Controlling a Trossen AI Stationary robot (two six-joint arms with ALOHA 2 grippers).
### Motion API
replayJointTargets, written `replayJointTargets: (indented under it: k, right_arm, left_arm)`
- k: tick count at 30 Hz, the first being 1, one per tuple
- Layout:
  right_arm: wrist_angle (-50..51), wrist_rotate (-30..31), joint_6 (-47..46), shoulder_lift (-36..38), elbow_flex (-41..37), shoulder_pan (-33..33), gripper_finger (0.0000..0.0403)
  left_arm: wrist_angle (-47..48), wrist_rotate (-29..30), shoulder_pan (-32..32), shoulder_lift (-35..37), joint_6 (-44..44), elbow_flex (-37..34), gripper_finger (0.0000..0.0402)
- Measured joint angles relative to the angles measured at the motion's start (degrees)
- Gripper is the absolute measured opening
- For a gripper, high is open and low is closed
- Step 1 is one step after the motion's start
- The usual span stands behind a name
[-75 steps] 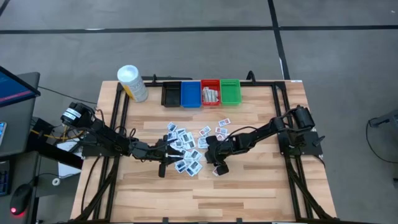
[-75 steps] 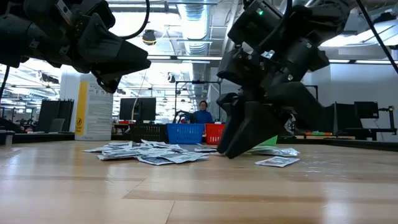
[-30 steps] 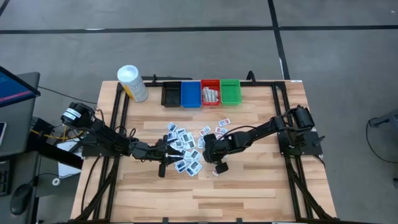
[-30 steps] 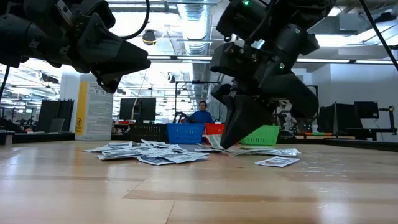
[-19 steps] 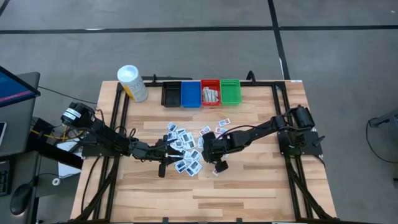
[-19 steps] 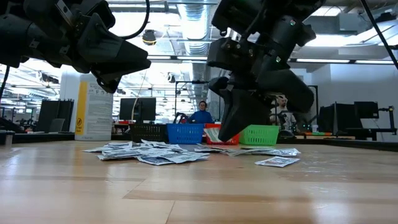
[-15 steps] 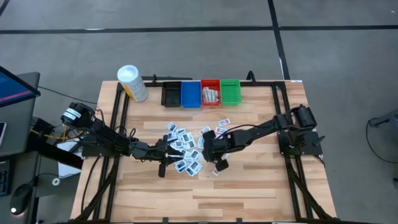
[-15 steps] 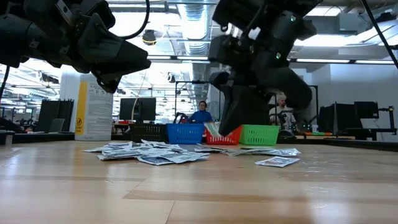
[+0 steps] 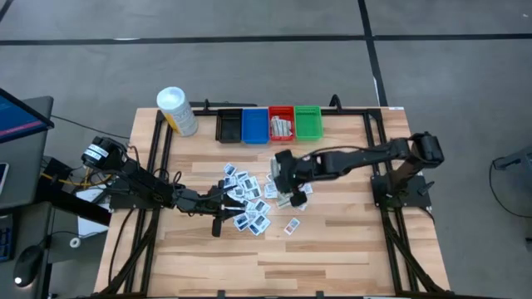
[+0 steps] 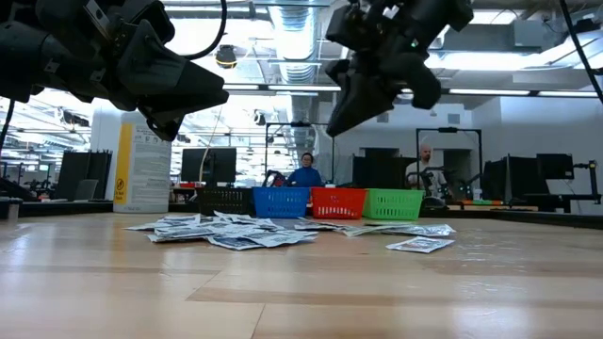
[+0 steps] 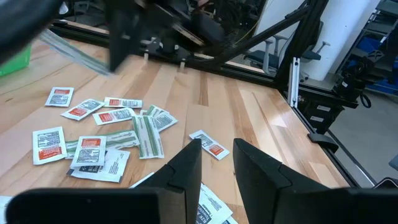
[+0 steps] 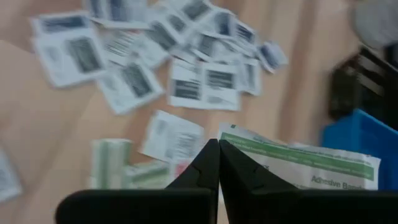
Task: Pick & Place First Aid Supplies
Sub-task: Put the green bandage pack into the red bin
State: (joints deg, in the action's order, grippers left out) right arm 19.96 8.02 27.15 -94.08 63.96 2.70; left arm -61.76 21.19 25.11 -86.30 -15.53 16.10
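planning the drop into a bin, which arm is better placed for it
Right. The right gripper is shut on a green-striped packet, lifted above the pile toward the bins. The left gripper waits above the pile, holding nothing.

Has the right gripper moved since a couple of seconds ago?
Yes. The right gripper, shut on a green-striped packet, has lifted off the table and swung toward the red bin, away from the loose packet it hovered near.
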Motion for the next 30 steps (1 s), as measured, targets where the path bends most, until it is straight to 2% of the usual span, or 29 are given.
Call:
replayJointTargets:
  k: [11,22,30]
  right_arm:
    - [-1.75,-0.91,10.67,-0.24,-0.11,-12.55,0.0]
    - [-9.69,-11.29,18.25,-1.94,-0.19,-25.78,0.0]
    - [-15.85,-12.46,20.73,-4.66,0.06,-30.66,0.0]
  left_arm:
    - [0.0,-0.02,0.01,0.0,0.0,0.0,0.0093]
    - [0.0,0.06,0.0,0.0,0.04,0.0,0.0093]
    - [0.0,0.37,-0.18,0.0,0.24,0.0,0.0093]
